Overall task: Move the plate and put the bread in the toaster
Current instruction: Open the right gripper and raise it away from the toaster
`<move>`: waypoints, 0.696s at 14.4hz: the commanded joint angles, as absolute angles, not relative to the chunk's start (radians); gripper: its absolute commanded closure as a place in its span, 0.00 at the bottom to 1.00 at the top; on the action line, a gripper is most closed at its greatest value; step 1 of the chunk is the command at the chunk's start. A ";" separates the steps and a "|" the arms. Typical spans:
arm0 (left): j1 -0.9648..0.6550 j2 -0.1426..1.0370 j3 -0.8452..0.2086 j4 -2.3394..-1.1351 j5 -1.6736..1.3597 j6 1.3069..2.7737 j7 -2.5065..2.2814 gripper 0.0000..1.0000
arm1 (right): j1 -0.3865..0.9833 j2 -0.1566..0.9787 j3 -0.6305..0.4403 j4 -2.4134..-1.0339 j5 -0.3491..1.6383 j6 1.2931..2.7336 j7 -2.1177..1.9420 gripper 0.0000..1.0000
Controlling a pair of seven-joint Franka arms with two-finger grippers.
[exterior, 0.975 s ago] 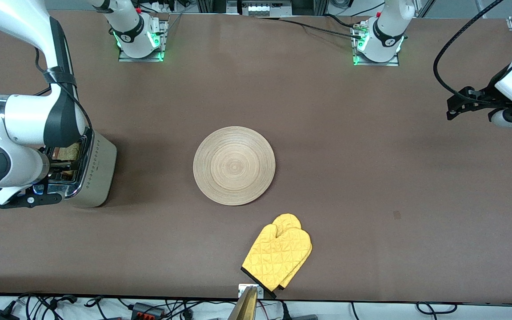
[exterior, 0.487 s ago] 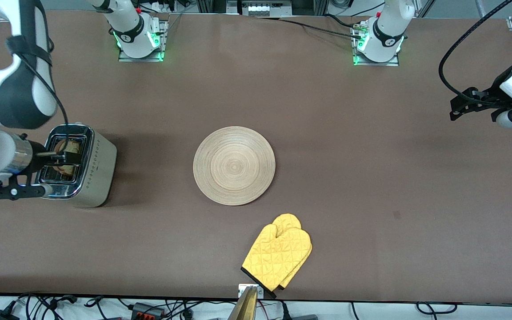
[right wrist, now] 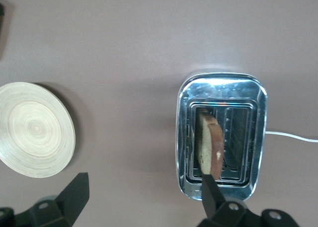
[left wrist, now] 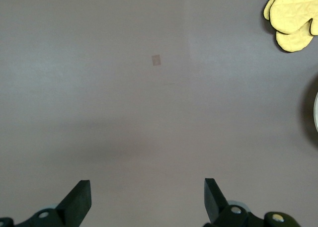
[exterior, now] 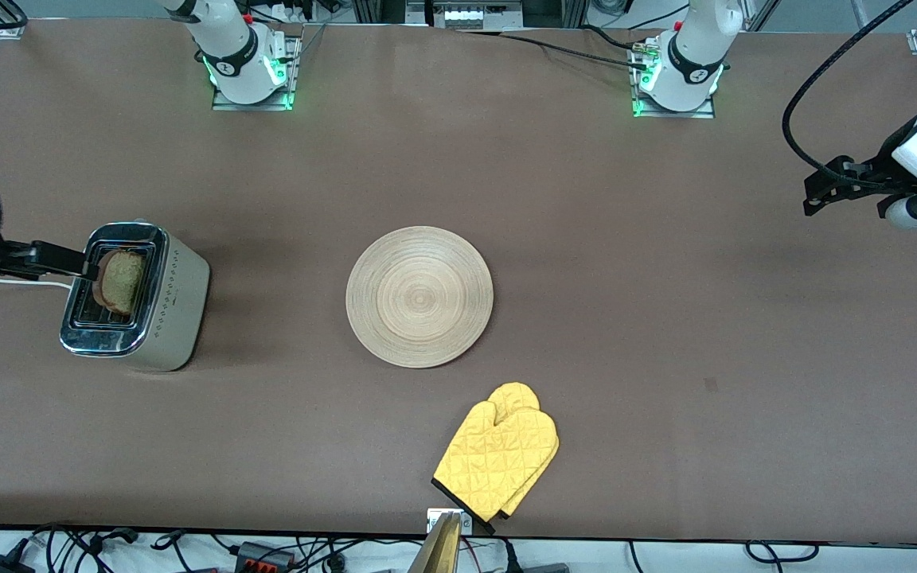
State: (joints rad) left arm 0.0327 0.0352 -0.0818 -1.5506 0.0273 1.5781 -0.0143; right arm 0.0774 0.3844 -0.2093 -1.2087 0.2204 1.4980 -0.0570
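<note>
While bread (exterior: 118, 280) stands in toaster (exterior: 176, 310) | right gripper (right wrist: 144, 199) above, jaws apart | left gripper (left wrist: 146, 199) waits, jaws apart

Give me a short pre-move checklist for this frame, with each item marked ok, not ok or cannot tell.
1. Bread in a slot of the toaster: ok, though it stands tilted with its top sticking out.
2. Right gripper released: ok, jaws open, nothing between them, above the toaster.
3. Bread fully seated: not ok, much of the slice shows above the chrome top.
4. Plate free: ok, it lies bare at mid-table, apart from the toaster and the yellow mitt.
5. Left gripper out of the way: ok, open, waiting over bare table at the left arm's end.
6. Toaster lever state: cannot tell.
</note>
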 commanded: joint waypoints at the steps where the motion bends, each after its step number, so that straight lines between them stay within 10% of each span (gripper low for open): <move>1: 0.040 0.044 -0.086 -1.528 0.014 1.560 -0.012 0.00 | 0.040 0.373 -0.198 -1.187 0.232 1.467 -0.061 0.00; 7: 0.041 0.044 -0.080 -1.528 0.012 1.557 -0.009 0.00 | 0.038 0.214 -0.181 -1.330 0.080 1.382 -0.044 0.00; 10: 0.041 0.044 -0.080 -1.532 0.006 1.552 -0.009 0.00 | -0.223 0.057 0.123 -1.557 0.043 1.566 -0.060 0.00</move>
State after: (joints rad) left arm 0.0350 0.0369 -0.0789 -1.5506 0.0269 1.5715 -0.0143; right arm -0.0452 0.1938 -0.0749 -1.3592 0.0625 1.4786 -0.0557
